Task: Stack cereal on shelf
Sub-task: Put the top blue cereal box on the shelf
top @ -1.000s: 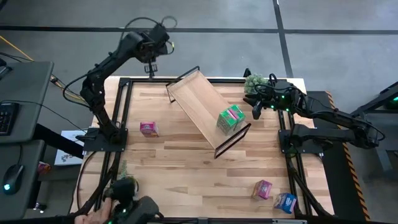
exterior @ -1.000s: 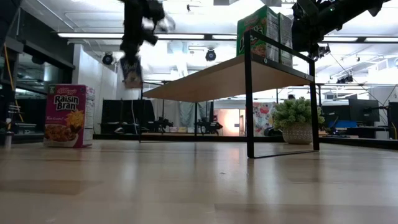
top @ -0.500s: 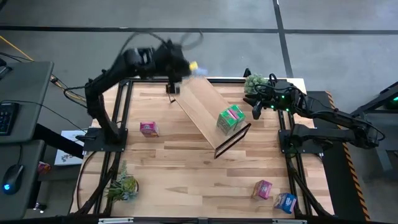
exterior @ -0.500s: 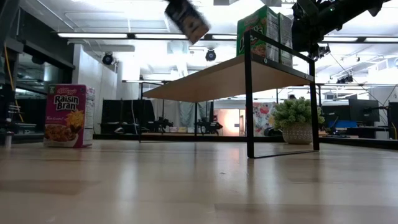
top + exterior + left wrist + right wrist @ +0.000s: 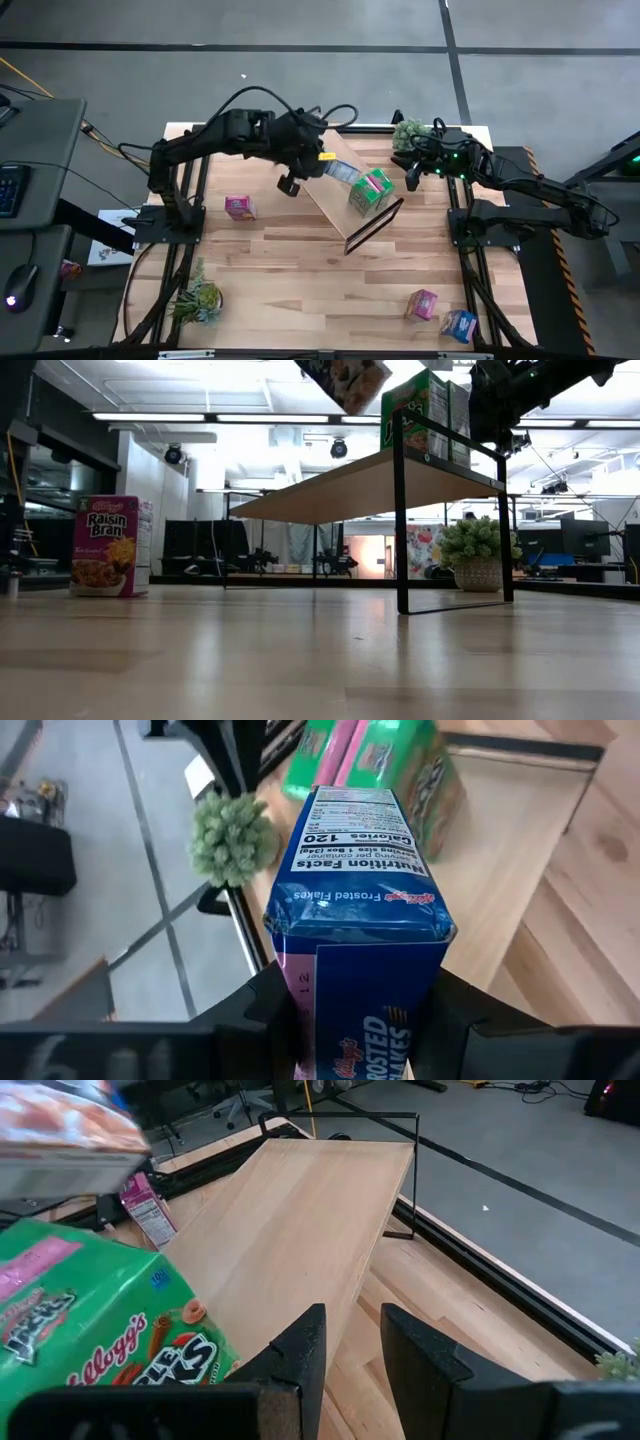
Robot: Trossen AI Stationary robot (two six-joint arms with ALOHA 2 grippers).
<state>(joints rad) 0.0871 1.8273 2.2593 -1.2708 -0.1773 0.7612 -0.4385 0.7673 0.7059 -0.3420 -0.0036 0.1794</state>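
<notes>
My left gripper (image 5: 316,160) is shut on a blue cereal box (image 5: 360,950) and holds it in the air above the light-wood shelf (image 5: 335,203). Just beyond the box, two green cereal boxes with pink stripes stand together on the shelf's right end. In the low view the blue box (image 5: 345,380) shows tilted at the top, beside the green boxes (image 5: 415,405). A pink box (image 5: 239,207) stands on the table left of the shelf. My right gripper (image 5: 411,178) hangs open off the shelf's right end with nothing between its fingers. My left gripper pinches the blue box's two opposite sides (image 5: 290,1020) between its two fingers (image 5: 262,1015), at the end nearest the wrist. The fingers slant down from the table's left. The box juts out past them toward the green boxes, tilted and lifted clear of the shelf.
A pink box (image 5: 422,304) and a blue box (image 5: 459,325) lie near the table's front right corner. One small plant (image 5: 407,133) stands at the far right by my right arm, another (image 5: 197,298) at the near left. A black frame rims the table.
My left gripper has swung with the blue box from the table's far left corner toward the right, over the shelf and up to the green boxes, rolling as it went. At the near left a person's hand has set down a small plant and drawn back.
</notes>
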